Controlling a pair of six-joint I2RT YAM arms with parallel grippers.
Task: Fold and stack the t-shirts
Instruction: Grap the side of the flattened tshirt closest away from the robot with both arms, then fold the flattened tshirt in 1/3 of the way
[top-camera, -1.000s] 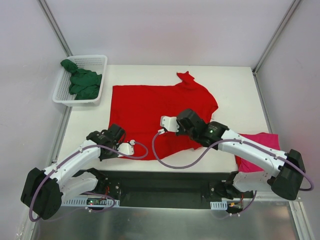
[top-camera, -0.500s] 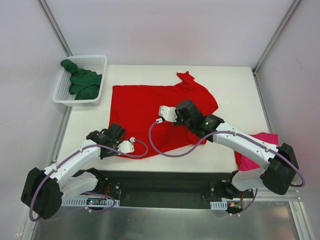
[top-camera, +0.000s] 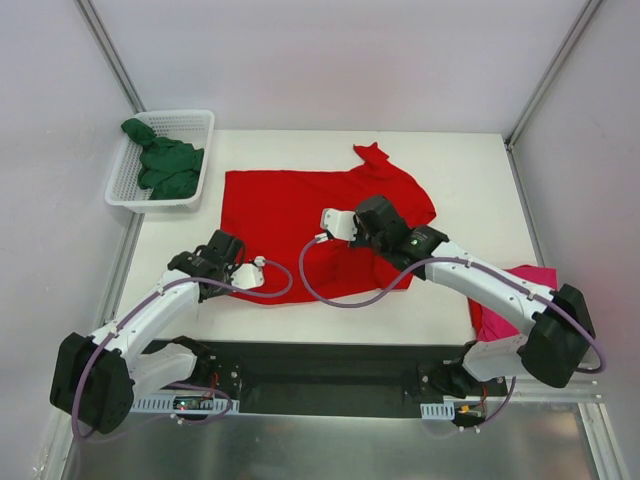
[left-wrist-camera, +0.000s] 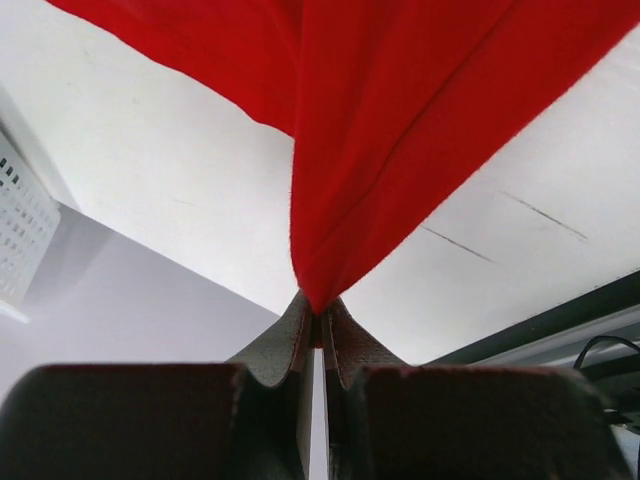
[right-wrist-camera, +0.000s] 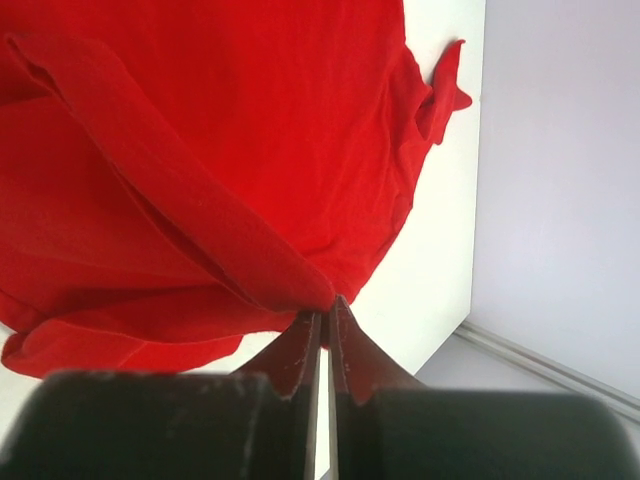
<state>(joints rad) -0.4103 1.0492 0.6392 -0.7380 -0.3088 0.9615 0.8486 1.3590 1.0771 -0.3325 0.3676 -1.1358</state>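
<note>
At the desk's (top-camera: 470, 180) near right edge lay the pink tee (top-camera: 522, 282), bunched and partly hidden by the right arm. A little farther in on the left, the left claw (left-wrist-camera: 316, 318) was pinched tight on a corner of the red tee (top-camera: 300, 205). The cloth rose from between its fingers in a taut peak just off the desk, and that corner looked like the tee's near-left hem. Farther in again, the right claw (right-wrist-camera: 325, 318) was likewise clamped on the red tee, gripping a long doubled ridge of fabric near the garment's middle. Whether that ridge was hem or a turned-over side I could not tell from the wrist view. Beyond both claws the rest of the red tee lay spread across the desk's centre, with a sleeve crumpled at its far right.

The tee seemed light, thin and wholly limp. It would likely sag between the two holds, so both would need to travel together to carry a straight fold line. On the smooth desk the resting part would probably slide and drag rather than stay put. The best holds seemed to be the hem corners and shoulder seams, where doubled stitching gives a narrow pinch something to bite. A mid-panel pinch risked catching one layer only.

Farthest off, at the far left, the green tee (top-camera: 165, 168) sat heaped in the basket (top-camera: 196, 122).
</note>
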